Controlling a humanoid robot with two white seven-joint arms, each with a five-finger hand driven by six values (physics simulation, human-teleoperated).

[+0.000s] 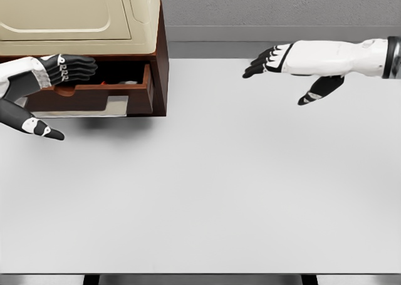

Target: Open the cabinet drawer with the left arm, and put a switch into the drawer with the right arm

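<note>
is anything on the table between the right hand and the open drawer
Nothing visible. The white table is bare between the right hand and the drawer, which is pulled out of the cabinet. The left hand is at the drawer front. No switch is clearly visible.

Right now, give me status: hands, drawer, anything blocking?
Left hand open at the drawer front, holding nothing. Right hand open over the table, empty. Drawer pulled out; small pale item inside, unclear. No switch on the table. Nothing blocking.
</note>
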